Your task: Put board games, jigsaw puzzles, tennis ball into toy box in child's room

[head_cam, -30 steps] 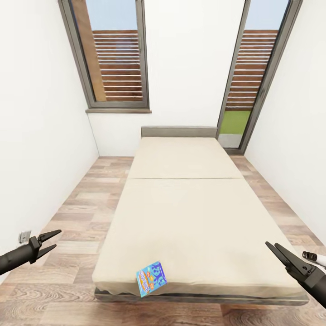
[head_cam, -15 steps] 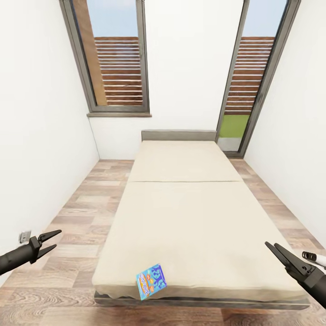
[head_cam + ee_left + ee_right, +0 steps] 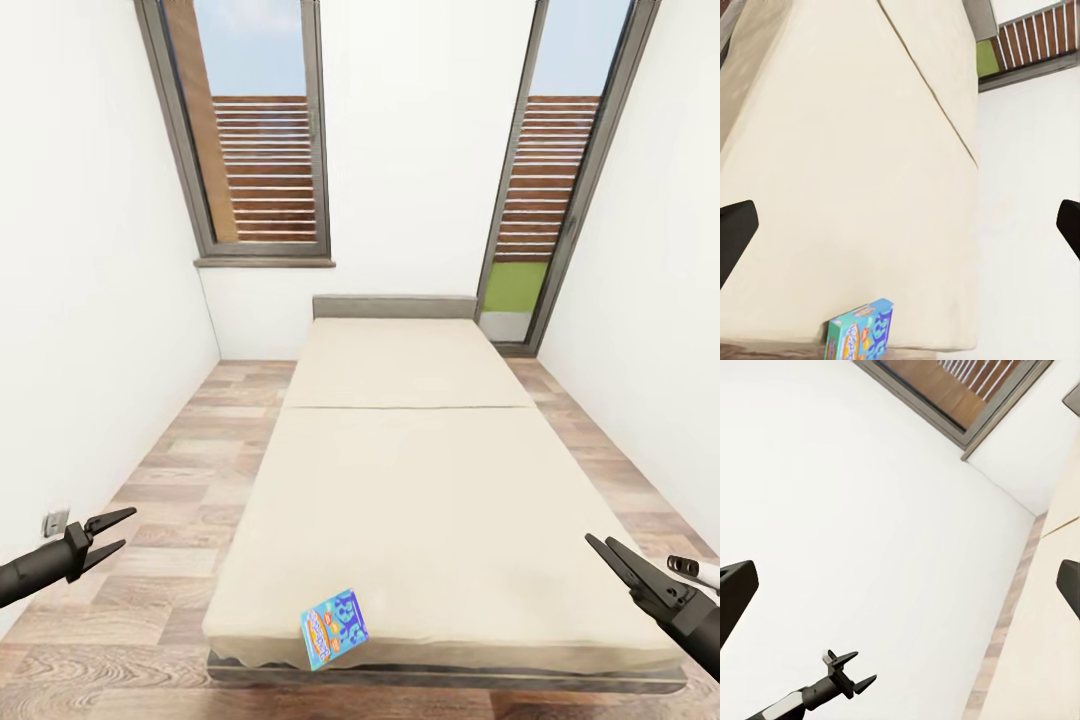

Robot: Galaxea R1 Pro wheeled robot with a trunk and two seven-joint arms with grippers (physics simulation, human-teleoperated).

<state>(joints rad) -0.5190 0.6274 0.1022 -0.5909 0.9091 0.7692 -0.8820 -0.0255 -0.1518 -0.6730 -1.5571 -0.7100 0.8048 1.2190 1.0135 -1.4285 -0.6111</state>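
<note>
A light blue board game [image 3: 334, 628] with blue lettering lies on the near edge of the beige bed [image 3: 420, 480], slightly overhanging the foot. The left wrist view catches it too, the board game [image 3: 861, 334] at the mattress edge. My left gripper [image 3: 126, 528] hangs open over the floor left of the bed, well short of the box. Off the bed's right corner, my right gripper [image 3: 597, 540] is open too and holds nothing. The table, toy box, jigsaw puzzles and tennis ball are out of view.
White walls close in on both sides, leaving narrow wood-plank floor strips [image 3: 170, 480] beside the bed. A window [image 3: 255, 150] and a tall glass door [image 3: 550, 180] stand at the far wall. A wall socket [image 3: 55, 521] sits low on the left wall.
The whole picture has slid slightly downward, so the camera has moved. Both arms keep the same pose and the board game lies where it was on the bed.
</note>
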